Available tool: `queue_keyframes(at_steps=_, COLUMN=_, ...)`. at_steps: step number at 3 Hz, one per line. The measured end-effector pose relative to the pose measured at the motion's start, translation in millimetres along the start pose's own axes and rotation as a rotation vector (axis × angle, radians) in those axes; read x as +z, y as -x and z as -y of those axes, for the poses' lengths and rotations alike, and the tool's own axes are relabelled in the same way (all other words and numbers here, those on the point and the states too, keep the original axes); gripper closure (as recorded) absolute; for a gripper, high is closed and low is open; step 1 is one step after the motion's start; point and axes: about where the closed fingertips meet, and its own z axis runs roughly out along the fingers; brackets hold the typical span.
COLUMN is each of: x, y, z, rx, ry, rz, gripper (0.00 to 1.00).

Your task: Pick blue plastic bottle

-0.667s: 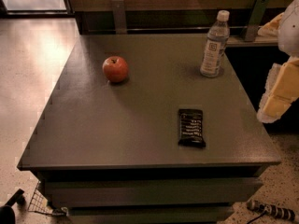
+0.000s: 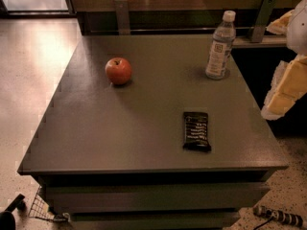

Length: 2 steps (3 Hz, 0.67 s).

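Note:
The blue plastic bottle [image 2: 220,46] stands upright near the far right corner of the grey table [image 2: 120,128]. It is clear and ribbed, with a white cap and a pale label. My gripper [image 2: 287,90] shows as pale cream and white parts at the right edge of the view. It is beyond the table's right side, apart from the bottle, and it holds nothing that I can see.
A red apple [image 2: 118,71] sits on the table's far left part. A black snack bar [image 2: 196,131] lies right of centre towards the front. A dark ledge with metal brackets [image 2: 122,16] runs behind the table. Speckled floor lies to the left.

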Motion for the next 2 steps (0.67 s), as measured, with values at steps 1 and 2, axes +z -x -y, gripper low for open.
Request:
queue_keyframes(at_steps=1, x=14, y=-11, z=39, rx=0.053, ry=-0.065, rz=0.091, gripper=0.0)
queue_keyframes(at_steps=2, x=50, y=-32, z=120, rx=0.175, ry=-0.171, rz=0.344, gripper=0.0)
